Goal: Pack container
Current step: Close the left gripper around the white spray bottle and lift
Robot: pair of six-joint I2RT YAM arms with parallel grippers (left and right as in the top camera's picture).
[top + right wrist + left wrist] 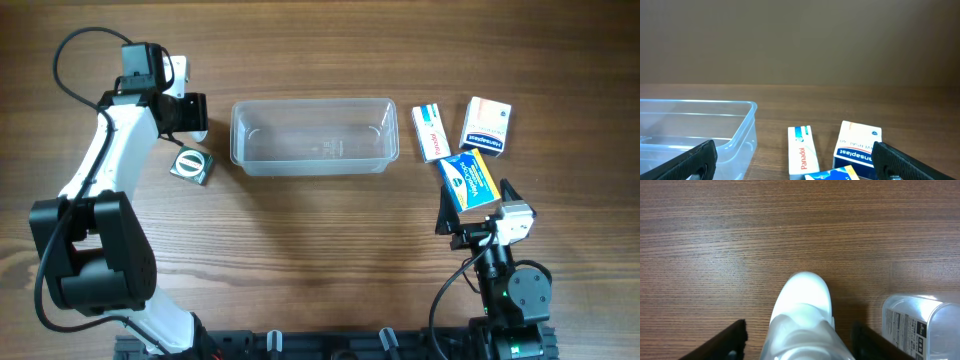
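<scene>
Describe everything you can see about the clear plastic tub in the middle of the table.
The container is a clear, see-through plastic tub, rectangular with rounded corners and a flared rim. It sits upright and open-topped on the wooden table, its long side running left to right, with nothing inside. Faint moulded marks show on its floor. Only the table touches it. The Panadol box lies off its right end, apart from it.

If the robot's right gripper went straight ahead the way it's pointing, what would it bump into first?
Most likely the blue and yellow box. It lies just in front of the open right gripper, nearer than the Panadol box. Height is hard to judge, so the gripper might pass over it.
</scene>
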